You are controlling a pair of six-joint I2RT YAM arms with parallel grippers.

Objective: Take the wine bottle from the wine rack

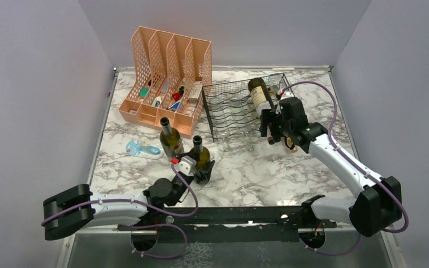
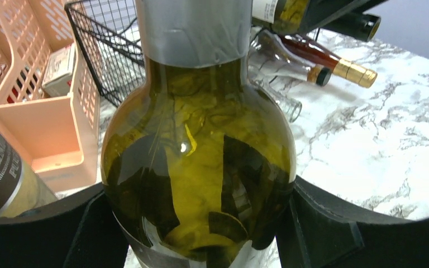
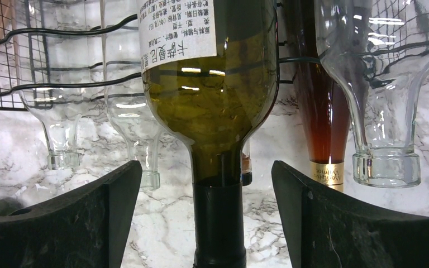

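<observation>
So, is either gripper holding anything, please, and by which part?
The left gripper clamps the upright green bottle by its body, below the shoulder. The right gripper straddles the neck of the racked wine bottle, jaws open.

Left arm (image 1: 117,210) reaches low forward, left fingers (image 2: 324,229) clamped; right arm (image 1: 341,159) stretches farther, right fingers (image 3: 335,223) spread.

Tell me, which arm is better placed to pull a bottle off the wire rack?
Right: its open fingers flank the neck of the green bottle on the wine rack. The left fingers hold an upright bottle on the table.
</observation>
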